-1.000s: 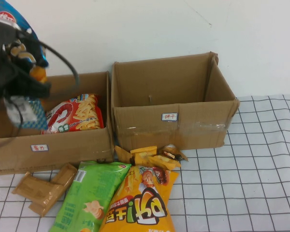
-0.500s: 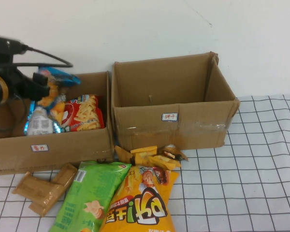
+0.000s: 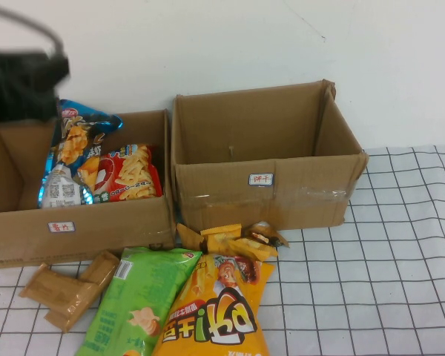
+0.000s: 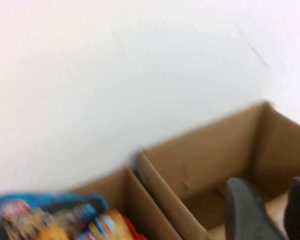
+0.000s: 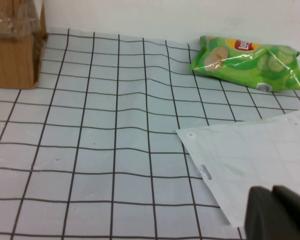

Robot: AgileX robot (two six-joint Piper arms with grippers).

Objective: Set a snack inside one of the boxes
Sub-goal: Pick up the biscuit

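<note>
Cardboard dominates the scene: two open boxes stand side by side against a plain white wall, and the blue snack bag (image 3: 78,148) lies inside the left box (image 3: 81,226), propped against its back wall and overlapping a red bag of fries (image 3: 126,174). The left gripper (image 4: 267,210) is up above that box's far left corner, a dark blur from the high camera; on its wrist view two dark fingers (image 4: 245,212) stand apart with nothing between them, so the bag is free. To finish well, I'd judge the arm should lift straight up and clear the box wall before swinging away, so it doesn't snag the bag's upright edge. The right gripper (image 5: 277,212) is parked low over the table well to the right, jaws pressed together and empty. The right box (image 3: 263,182) looks empty. White gridded cloth (image 3: 386,282) covers the table; in front of the boxes lie a green bag (image 3: 137,308), an orange bag (image 3: 215,311), and some small brown and yellow packets.
</note>
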